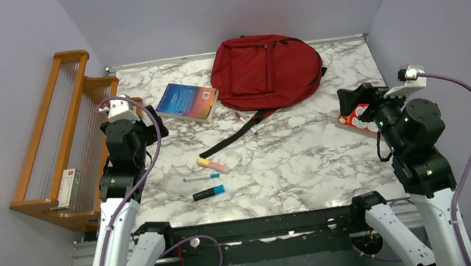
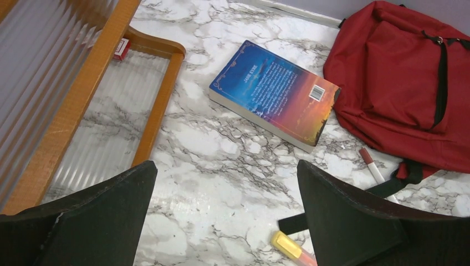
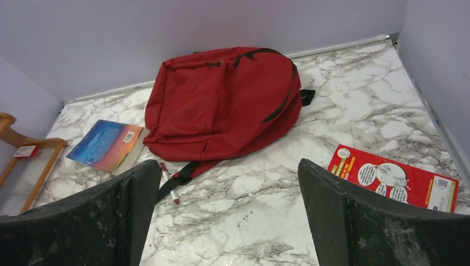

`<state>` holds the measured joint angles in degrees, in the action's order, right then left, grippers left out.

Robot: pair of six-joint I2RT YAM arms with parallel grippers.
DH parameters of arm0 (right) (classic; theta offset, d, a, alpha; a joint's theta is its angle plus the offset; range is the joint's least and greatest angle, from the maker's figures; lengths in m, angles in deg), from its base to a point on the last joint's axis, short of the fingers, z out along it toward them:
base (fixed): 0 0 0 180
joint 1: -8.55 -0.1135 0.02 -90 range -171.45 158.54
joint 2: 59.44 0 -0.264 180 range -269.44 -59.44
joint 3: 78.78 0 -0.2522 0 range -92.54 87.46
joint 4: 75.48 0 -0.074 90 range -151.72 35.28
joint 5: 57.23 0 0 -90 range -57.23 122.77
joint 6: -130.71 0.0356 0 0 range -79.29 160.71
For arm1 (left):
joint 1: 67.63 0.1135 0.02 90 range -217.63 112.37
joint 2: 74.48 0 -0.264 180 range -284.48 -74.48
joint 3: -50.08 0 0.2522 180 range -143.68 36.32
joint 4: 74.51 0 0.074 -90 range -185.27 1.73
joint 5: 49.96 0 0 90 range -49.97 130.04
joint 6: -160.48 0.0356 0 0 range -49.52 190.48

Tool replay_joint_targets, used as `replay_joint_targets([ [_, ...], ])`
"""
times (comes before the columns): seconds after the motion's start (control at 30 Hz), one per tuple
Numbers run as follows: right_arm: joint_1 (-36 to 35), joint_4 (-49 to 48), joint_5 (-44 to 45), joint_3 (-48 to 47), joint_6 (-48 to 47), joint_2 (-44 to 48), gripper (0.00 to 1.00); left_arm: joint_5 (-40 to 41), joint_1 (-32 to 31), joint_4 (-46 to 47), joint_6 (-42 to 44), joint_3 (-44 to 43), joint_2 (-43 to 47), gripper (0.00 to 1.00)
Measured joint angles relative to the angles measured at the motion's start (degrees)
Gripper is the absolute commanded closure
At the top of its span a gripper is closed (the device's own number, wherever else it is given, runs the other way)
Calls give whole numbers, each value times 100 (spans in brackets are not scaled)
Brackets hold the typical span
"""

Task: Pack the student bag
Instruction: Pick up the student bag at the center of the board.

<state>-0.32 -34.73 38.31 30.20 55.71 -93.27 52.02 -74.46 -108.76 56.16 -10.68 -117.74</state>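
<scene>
Packing not yet begun: the bag (image 1: 266, 71) lies closed at the table's (image 1: 304, 165) far edge, left gripper (image 2: 224, 169) and right gripper (image 3: 224, 166) both spread wide and empty. Unzipping it likely comes first.

Marble-patterned table (image 1: 290, 160), wooden rack (image 1: 62, 127), plain lavender walls (image 1: 217, 6)

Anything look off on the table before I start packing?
Nothing spilled or damaged. The student bag lies flat and looks zipped shut, one black strap trailing loose across the table beside a red-capped marker.
</scene>
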Motion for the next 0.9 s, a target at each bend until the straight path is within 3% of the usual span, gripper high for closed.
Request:
replay_joint_targets([
  [0.53, 0, 31, 166, 2, 498, -435, 0, 203, -44, 223, -105, 173, -251, 1],
  [0.9, 0, 52, -452, 385, 990, -1137, 0, 214, -125, 258, -358, 173, -688, 1],
])
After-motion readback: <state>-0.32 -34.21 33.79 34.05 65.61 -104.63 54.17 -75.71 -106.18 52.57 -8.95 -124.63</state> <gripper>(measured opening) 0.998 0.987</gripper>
